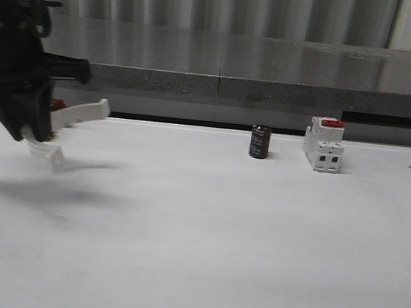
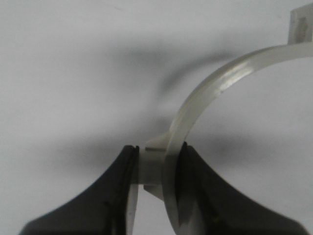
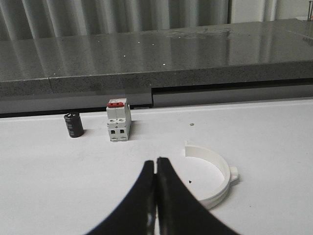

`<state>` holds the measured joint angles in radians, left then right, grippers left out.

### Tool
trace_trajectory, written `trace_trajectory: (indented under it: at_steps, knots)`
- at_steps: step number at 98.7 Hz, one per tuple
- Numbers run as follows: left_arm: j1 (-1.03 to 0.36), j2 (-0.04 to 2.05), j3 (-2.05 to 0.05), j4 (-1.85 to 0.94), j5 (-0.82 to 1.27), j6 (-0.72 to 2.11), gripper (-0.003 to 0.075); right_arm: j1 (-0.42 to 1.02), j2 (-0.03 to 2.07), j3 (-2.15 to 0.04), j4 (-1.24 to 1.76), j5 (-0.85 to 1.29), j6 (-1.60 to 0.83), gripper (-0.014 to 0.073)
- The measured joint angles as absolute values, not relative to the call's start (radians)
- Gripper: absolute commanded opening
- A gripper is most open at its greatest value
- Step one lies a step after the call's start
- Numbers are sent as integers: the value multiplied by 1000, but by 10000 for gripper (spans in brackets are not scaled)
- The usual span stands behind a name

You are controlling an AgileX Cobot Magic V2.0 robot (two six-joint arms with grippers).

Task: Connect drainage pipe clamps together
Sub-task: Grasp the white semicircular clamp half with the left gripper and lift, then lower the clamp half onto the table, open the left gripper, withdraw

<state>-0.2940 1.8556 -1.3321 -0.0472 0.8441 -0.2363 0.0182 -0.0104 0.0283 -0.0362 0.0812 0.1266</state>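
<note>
One white drainage pipe clamp (image 1: 81, 113) hangs above the table at the far left, held in my left gripper (image 1: 44, 127). In the left wrist view, the left gripper (image 2: 157, 155) is shut on that clamp's band and outer tab, and the arc (image 2: 220, 83) curves away from the fingers. The other clamp (image 3: 221, 164) lies flat on the white table, just beside and beyond my right gripper (image 3: 156, 164). That gripper is shut with nothing between its fingers and does not touch the clamp.
A white boxy breaker with a red top (image 1: 324, 144) and a small black cylinder (image 1: 259, 141) stand near the table's back edge. Behind them runs a dark grey ledge (image 1: 220, 87). The breaker (image 3: 119, 120) and the cylinder (image 3: 74, 125) stand well beyond the right gripper.
</note>
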Motion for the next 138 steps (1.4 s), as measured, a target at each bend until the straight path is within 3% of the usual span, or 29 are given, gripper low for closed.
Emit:
trace_trajectory:
  at_steps: [32,110,127,138]
  knots:
    - [-463,1930,-1332,-48,764,-389,63,18,-10,28,-36,81,127,-67]
    - [-467,2007,-1332,-46,723,-444,68,18,-10,28,-36,81,127,-67]
    - [-467,2007,-1332,-46,723,-444,179,18,-10,28,-36,81,127,-67]
    - [-467,2007,-1334,-46,725,-444,352,18,-10,28,-36,81,127,-67]
